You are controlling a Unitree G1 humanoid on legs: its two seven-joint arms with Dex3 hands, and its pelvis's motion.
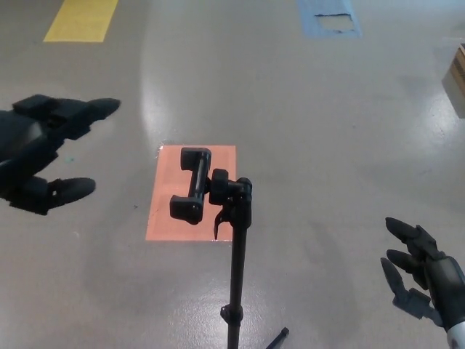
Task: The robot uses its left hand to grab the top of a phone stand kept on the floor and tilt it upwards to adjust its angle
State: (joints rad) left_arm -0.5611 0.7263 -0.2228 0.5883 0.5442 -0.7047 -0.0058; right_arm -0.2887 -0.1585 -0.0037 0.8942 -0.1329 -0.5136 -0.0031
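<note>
**Left hand open beside the phone stand, no contact**

The phone stand (234,254) is upright near the centre of the view, and its black pole goes down to the bottom edge. At the top of the pole sits the phone clamp (191,185), with its two jaws empty, over an orange rectangle (190,193) marked on the grey floor (305,131).

The left hand (40,149) is at 9 o'clock from the clamp, well apart from it. Its fingers (91,110) are spread and point toward the clamp, the thumb lower, with nothing between them.

The right hand (425,273) is at 4 o'clock from the clamp, near the lower right corner. Its fingers are also spread and hold nothing.

A yellow floor mark (81,19) lies at 11 o'clock, a blue one (330,18) at 1 o'clock.
</note>
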